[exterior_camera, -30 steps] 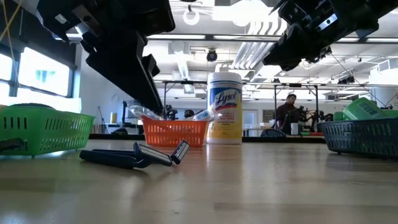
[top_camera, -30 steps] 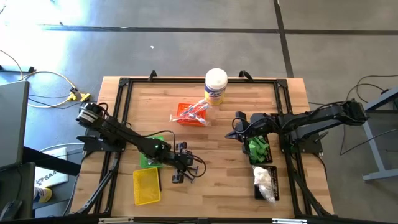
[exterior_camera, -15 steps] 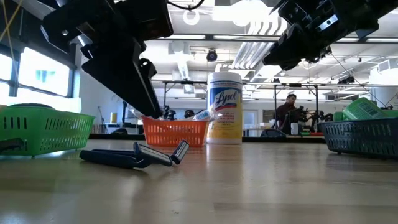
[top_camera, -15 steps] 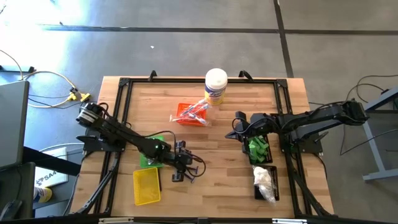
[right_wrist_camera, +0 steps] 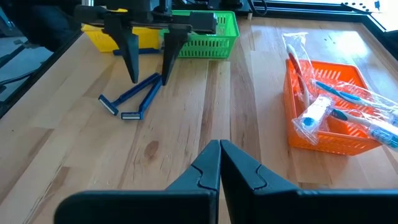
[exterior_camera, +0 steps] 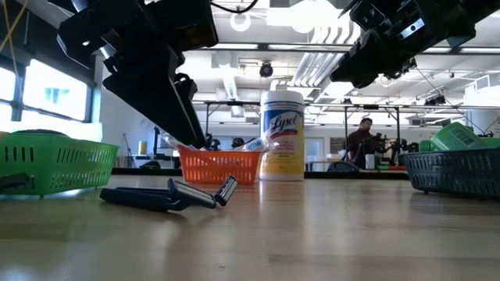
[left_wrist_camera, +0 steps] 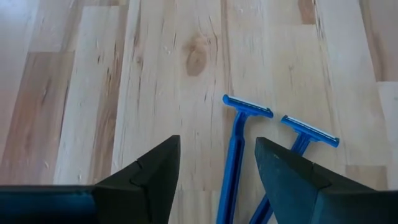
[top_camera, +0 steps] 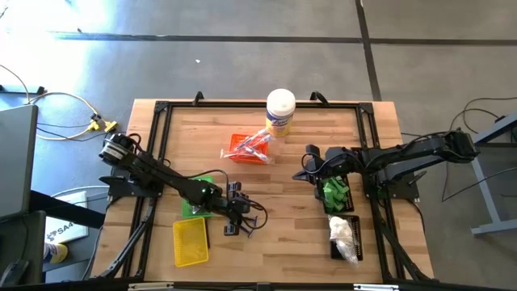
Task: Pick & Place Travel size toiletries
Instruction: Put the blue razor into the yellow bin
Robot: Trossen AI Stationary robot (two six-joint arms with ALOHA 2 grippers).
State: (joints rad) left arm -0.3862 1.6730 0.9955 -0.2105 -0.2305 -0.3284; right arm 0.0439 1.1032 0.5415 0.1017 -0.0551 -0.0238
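Observation:
Two blue razors [left_wrist_camera: 238, 134] lie flat side by side on the wooden table [top_camera: 283, 202], right of the green tray [top_camera: 191, 202]. My left gripper [left_wrist_camera: 217, 140] hangs just above them, open. Its fingers point down and stand on either side of one razor's handle without touching it. The right wrist view shows the open left gripper [right_wrist_camera: 149, 81] over both razors [right_wrist_camera: 132, 96]. In the low view the razors [exterior_camera: 168, 197] lie below its fingers [exterior_camera: 195, 133]. My right gripper [right_wrist_camera: 219, 144] is shut and empty. It hovers near the black tray of green bottles [top_camera: 335, 192].
A yellow tray [top_camera: 191, 241] sits near the front left. An orange tray [top_camera: 249, 148] holds wrapped toothbrushes. A white canister [top_camera: 280, 111] stands at the far edge. A second black tray [top_camera: 343, 234] holds white fluffy bags. Bare wood lies between the razors and the black trays.
My left gripper has spread its fingers wider above the two razors while staying almost in place. The razors have lain still on the table.

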